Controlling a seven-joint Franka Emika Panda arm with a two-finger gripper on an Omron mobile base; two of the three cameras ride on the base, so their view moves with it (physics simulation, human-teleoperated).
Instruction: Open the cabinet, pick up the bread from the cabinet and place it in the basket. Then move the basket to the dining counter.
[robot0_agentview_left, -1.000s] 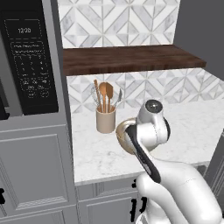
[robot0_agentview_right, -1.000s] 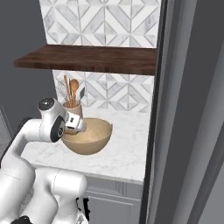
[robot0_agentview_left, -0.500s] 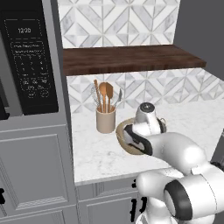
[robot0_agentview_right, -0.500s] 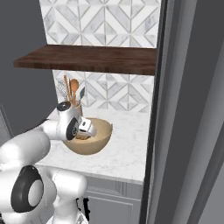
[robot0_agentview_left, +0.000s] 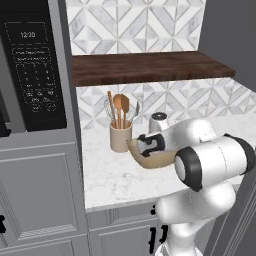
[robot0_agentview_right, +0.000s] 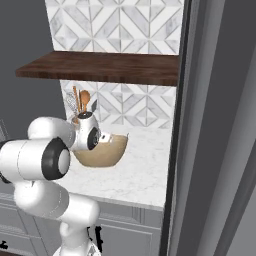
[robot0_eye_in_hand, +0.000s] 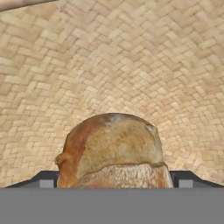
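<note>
Claw: the gripper (robot0_eye_in_hand: 114, 186) is closed on the bread, one dark finger (robot0_eye_in_hand: 43, 180) showing at each side of the roll, spread only as wide as the roll itself (the tips barely peek out in the hand view).
Bread: the bread (robot0_eye_in_hand: 113, 151) sits between the fingers, golden-brown and rounded, pressed close against the camera.
Basket: the basket (robot0_eye_in_hand: 131, 65) curves right around and beyond the roll, its woven inner wall behind it on every side; whether the roll touches the weave I cannot tell.
Hand: in the left base view the gripper (robot0_agentview_left: 150, 145) dips over the near rim of the basket (robot0_agentview_left: 152, 161); in the right base view the basket (robot0_agentview_right: 107, 152) lies just beside the wrist.
Cup: a utensil cup (robot0_agentview_left: 120, 137) with wooden spoons stands just beside the basket, on its far left.
Worktop: the marble worktop (robot0_agentview_left: 115, 177) carries both.
Shelf: the wall shelf (robot0_agentview_left: 150, 67), a dark wooden plank, runs well above the hand.
</note>
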